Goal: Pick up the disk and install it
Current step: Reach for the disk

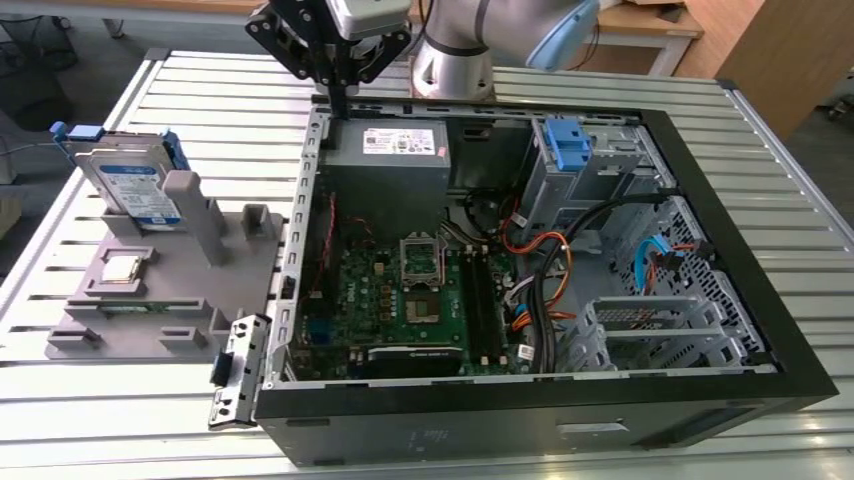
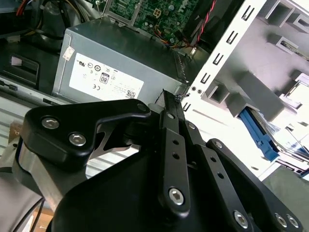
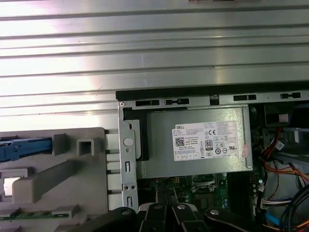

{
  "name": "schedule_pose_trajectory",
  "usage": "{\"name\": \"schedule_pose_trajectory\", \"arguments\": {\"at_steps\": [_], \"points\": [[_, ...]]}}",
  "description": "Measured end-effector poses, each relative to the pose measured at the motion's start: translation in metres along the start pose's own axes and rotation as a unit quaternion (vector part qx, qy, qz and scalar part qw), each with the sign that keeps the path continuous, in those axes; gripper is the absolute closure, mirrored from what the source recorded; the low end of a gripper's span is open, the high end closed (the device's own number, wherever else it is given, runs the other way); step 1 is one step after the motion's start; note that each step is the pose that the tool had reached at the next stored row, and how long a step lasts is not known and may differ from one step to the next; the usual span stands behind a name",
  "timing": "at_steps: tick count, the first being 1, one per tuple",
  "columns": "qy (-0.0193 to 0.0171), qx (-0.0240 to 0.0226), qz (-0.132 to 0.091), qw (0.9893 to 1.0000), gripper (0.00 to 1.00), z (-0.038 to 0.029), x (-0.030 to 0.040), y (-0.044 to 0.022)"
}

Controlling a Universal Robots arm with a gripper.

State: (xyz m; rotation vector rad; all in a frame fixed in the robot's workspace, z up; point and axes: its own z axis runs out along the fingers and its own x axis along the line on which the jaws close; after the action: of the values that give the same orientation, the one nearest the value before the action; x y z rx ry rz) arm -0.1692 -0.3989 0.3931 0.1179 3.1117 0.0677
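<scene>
The disk (image 1: 130,187) stands on edge in a slot of the grey fixture (image 1: 200,325) at the exterior view's left, a silver-grey drive with a white-and-blue label in a blue carrier. Its blue carrier also appears in the second wrist view (image 2: 258,133) and the first wrist view (image 3: 24,148). My gripper (image 1: 339,104) hangs over the back left corner of the open computer case (image 1: 534,395), well to the right of the disk and apart from it. In the second wrist view the gripper (image 2: 173,96) is shut, its black fingers pressed together with nothing between them.
A grey power supply (image 1: 387,150) sits just inside the case below the gripper. A blue bracket (image 1: 570,145) stands in the drive bay at the back right. A small square silver chip (image 1: 123,268) lies on the fixture. Cables (image 1: 561,250) cross the case's middle.
</scene>
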Motion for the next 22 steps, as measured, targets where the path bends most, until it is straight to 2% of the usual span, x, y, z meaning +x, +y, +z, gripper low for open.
{"name": "schedule_pose_trajectory", "arguments": {"at_steps": [12, 22], "points": [[0.0, 0.0, 0.0, 1.0, 0.89, -0.0001, 0.0027, -0.0003], [0.0, 0.0, 0.0, 1.0, 0.89, -0.0004, 0.0147, -0.0011]]}}
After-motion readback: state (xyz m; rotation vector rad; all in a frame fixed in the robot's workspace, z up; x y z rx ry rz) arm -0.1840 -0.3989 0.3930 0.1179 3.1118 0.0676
